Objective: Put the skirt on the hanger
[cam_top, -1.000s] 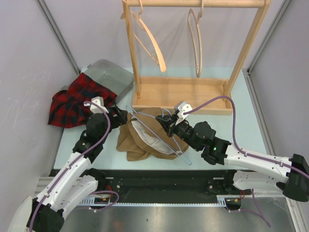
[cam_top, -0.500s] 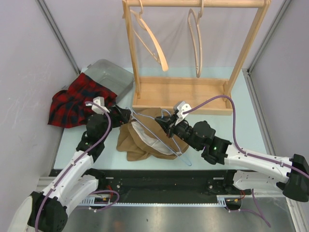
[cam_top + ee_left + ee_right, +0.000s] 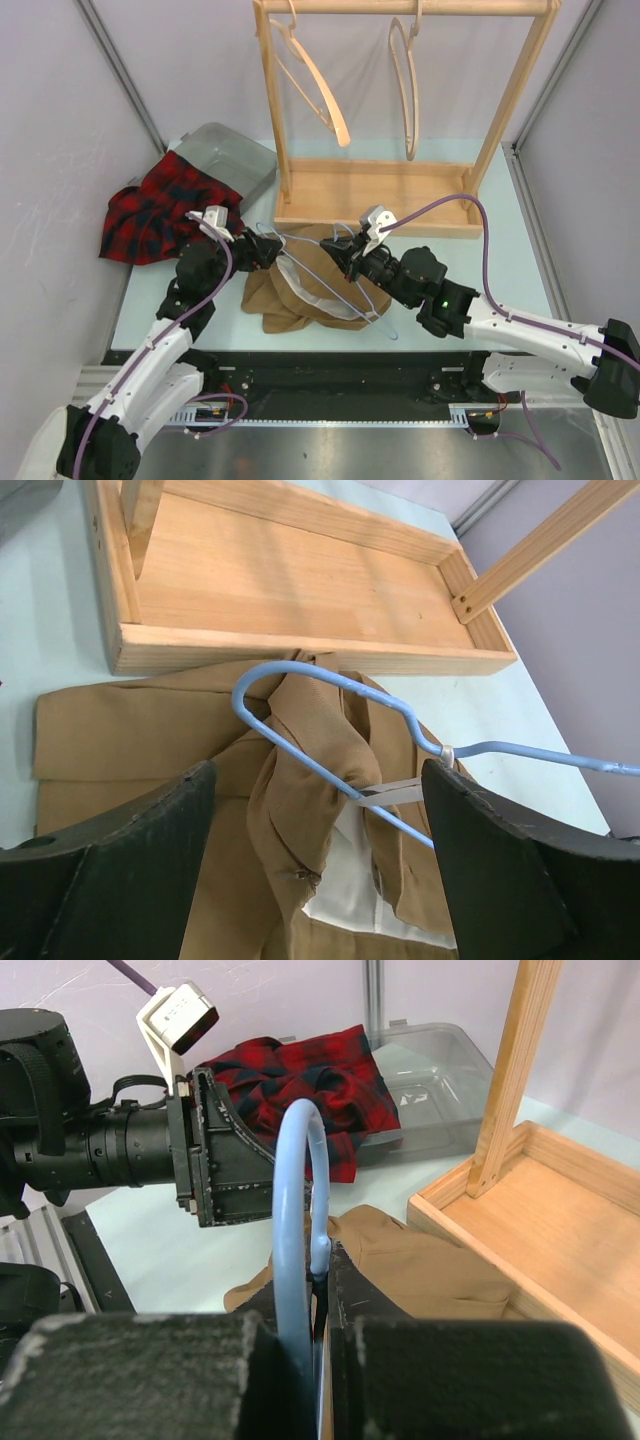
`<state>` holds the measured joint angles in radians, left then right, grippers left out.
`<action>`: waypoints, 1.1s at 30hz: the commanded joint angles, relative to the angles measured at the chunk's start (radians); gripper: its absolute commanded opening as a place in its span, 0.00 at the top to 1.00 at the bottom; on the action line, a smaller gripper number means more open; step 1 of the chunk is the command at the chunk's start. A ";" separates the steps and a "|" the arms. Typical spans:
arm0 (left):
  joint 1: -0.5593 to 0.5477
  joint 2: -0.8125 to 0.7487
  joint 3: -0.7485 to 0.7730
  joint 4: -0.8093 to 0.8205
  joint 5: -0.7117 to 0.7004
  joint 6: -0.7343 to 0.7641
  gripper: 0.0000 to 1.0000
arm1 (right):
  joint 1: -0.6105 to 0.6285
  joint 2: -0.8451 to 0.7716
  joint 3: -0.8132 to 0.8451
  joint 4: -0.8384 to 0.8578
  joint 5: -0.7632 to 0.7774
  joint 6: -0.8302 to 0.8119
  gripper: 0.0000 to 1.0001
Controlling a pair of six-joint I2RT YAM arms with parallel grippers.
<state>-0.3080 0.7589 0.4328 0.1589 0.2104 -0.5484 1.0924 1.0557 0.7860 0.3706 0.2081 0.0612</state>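
**A:** Where is the skirt, and how does it look?

**B:** The skirt (image 3: 283, 296) sits at the centre of the top view, on the pale table (image 3: 500, 250), just below the base of the wooden rack (image 3: 375, 190). It is tan and crumpled in a heap, with white lining showing in the middle. A blue wire hanger (image 3: 322, 268) lies across it. In the left wrist view, the wire's bend passes in front of the tan cloth.

**A:** And the grippers?

**B:** The left gripper (image 3: 318, 780) hangs at the skirt's left edge with its jaws spread wide and nothing between them. The right gripper (image 3: 320, 1290) is clamped tight on the hanger's hook.

**A:** What is unclear?

**B:** The waistband cannot be picked out among the folds. The hanger's far end runs off the right edge of the left wrist view. The right gripper's own body fills the bottom of its view and hides the cloth beneath. I cannot tell whether the left fingers (image 3: 110, 860) touch the skirt.
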 commanded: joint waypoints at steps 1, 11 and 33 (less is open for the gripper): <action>0.003 -0.044 0.064 -0.077 0.023 0.063 0.11 | -0.003 -0.005 0.062 0.071 -0.009 0.023 1.00; 0.003 -0.125 0.386 -0.515 -0.270 0.153 0.00 | -0.012 -0.025 0.185 0.013 0.002 -0.055 1.00; 0.003 0.106 1.083 -0.720 0.184 0.346 0.00 | -0.180 0.177 1.059 -0.723 -0.327 -0.120 1.00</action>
<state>-0.3080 0.8543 1.4406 -0.5453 0.2527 -0.2520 0.9531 1.1839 1.6619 -0.2470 0.0566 -0.0868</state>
